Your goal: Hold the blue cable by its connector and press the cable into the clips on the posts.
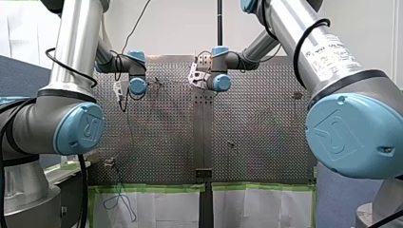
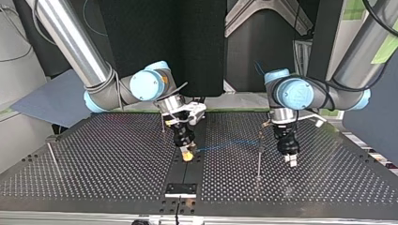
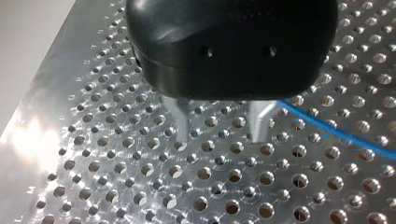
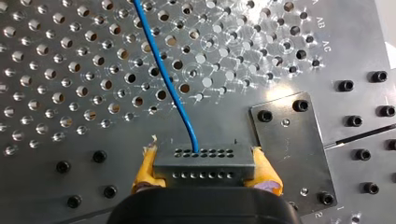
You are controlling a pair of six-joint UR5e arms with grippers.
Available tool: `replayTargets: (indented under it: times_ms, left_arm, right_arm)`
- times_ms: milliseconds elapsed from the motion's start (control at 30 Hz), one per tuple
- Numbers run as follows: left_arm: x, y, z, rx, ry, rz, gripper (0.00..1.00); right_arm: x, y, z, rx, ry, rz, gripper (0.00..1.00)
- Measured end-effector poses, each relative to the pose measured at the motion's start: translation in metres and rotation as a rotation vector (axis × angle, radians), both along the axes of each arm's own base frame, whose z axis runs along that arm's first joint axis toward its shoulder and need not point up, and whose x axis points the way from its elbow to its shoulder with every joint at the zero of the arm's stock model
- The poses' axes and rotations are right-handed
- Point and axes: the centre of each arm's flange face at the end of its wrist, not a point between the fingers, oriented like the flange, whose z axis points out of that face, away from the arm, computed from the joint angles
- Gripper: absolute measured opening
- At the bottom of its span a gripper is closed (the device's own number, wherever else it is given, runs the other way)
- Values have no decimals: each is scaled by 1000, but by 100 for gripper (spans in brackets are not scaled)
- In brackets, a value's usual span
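Right gripper (image 4: pixel 204 154): yellow pads clamped on both ends of the grey connector (image 4: pixel 204 167). The grip looks square to me.
Blue cable (image 4: pixel 163 70): exits the connector's front face and runs straight ahead of the right fingers, low over the perforated table (image 4: pixel 56 56). In the top view it reaches across toward the thin post (image 2: pixel 259 157) just beside the left gripper.
Left gripper (image 3: pixel 219 133): metal fingers (image 3: pixel 181 119) spread apart with nothing between them, tips close over the table. The cable passes outside one finger, and I can't tell whether it touches.
Clips: too small to make out, so I can't say whether the cable sits in the one on that post.
Other post (image 2: pixel 51 152): well apart from both grippers, no cable near it.
Step in hand: my read is that you're routing the cable to the near post and the press-in is not yet done.
Doing it well: leave the connector clamp alone and hold light tension so the run stays straight. Line the cable up over the clip mouth first, then go down. Press right next to the post, not mid-span — a slack span will just bow. If you push with the open left fingers, straddle the cable and stay off the post.
Risk: hard pulls load the wire where it exits the connector.
Containers: none in view, nothing to report.
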Motion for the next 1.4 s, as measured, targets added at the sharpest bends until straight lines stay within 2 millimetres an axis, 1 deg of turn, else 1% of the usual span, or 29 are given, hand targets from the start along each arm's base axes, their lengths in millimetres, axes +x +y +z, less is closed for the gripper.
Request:
replayTargets:
  times_ms: [33,67,100,133,167,200,433,733,967,1133,1400]
  left_arm:
    - [0,0,0,1,2,-1,85]
    - [-1,0,0,2,4,-1,85]
    - [-1,0,0,2,6,-1,89]
    - [-1,0,0,2,8,-2,96]
    - [-1,-1,-1,2,12,-3,96]
    - [-2,-1,-1,3,17,-3,100]
    - [-8,0,-7,-6,68,29,100]
    - [-21,-3,-18,-73,135,58,100]
    - [-48,-7,-30,-104,209,17,100]
    - [-65,-11,-31,-104,211,-12,100]
    - [-97,-18,-28,-109,213,-68,100]
  right_arm:
    - [0,0,0,1,2,0,0]
    - [0,0,-1,2,5,-1,0]
    - [0,0,-1,3,8,-1,0]
    - [-1,1,-1,4,10,-1,0]
    - [-1,1,-1,4,13,-1,0]
    - [-1,1,-2,6,16,-2,0]
    - [-1,1,-3,10,23,-2,0]
    - [-2,1,-5,15,32,-3,0]
    - [-5,-2,-6,9,43,-18,0]
    - [-6,-3,-7,6,48,-26,0]
    - [-6,-3,-8,9,57,-27,0]
